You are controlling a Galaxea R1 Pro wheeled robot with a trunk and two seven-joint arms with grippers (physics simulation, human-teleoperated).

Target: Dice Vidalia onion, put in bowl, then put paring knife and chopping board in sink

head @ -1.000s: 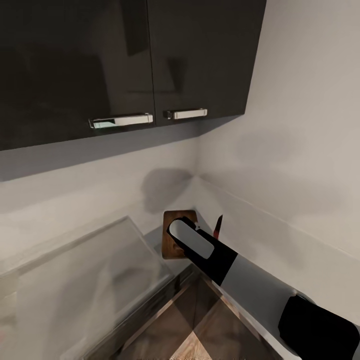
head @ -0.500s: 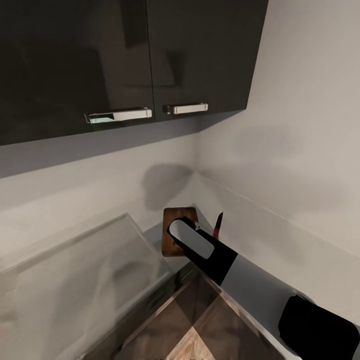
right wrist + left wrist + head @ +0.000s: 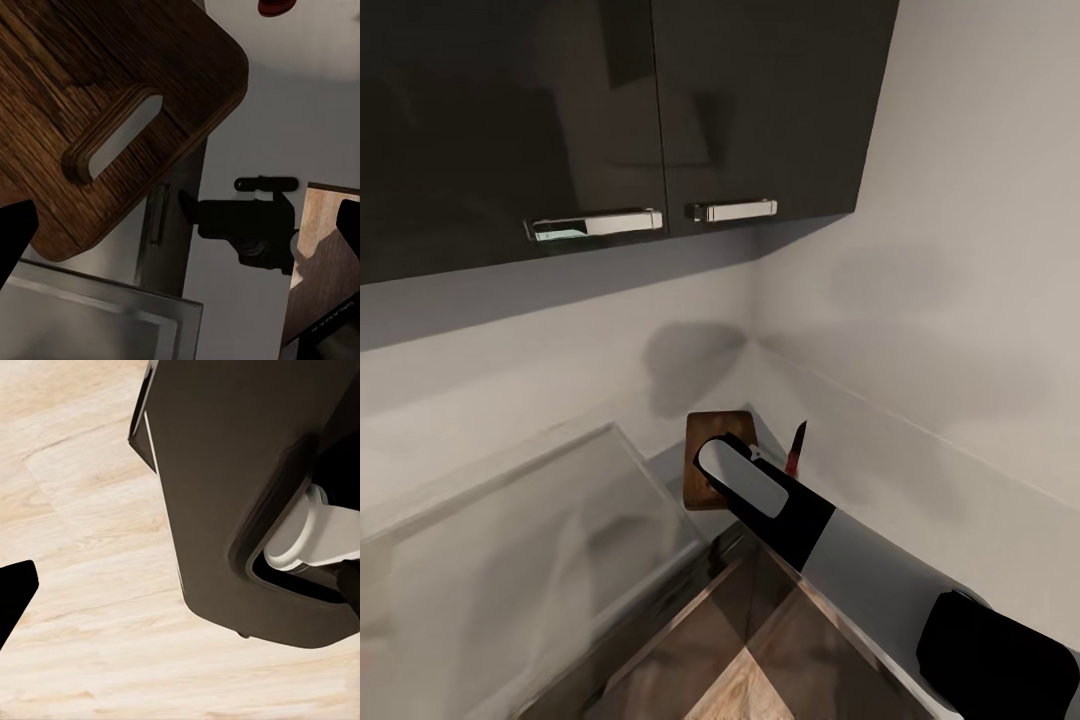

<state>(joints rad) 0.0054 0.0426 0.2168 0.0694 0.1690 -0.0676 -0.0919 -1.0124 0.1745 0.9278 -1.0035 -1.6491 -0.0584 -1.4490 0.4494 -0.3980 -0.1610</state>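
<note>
Drifted slightly upward in the head view since a second ago: cabinet handles (image 3: 595, 224), a sign of a camera tilt rather than moving things. Pictured at the corner of the countertop (image 3: 900, 470): right arm (image 3: 800, 520) reaching toward the wall, chopping board (image 3: 717, 440) lying just beyond it, paring knife (image 3: 796, 449) standing close beside, dark blade up, red handle low. Seen from the right wrist: chopping board (image 3: 112, 112) with its slot-shaped handle hole, right gripper (image 3: 180, 232) spread wide, dark fingertips at either edge, grasping nothing. Seen from the left wrist: pale wood floor (image 3: 82, 585) and dark robot base (image 3: 247, 472); left gripper state impossible to tell
</note>
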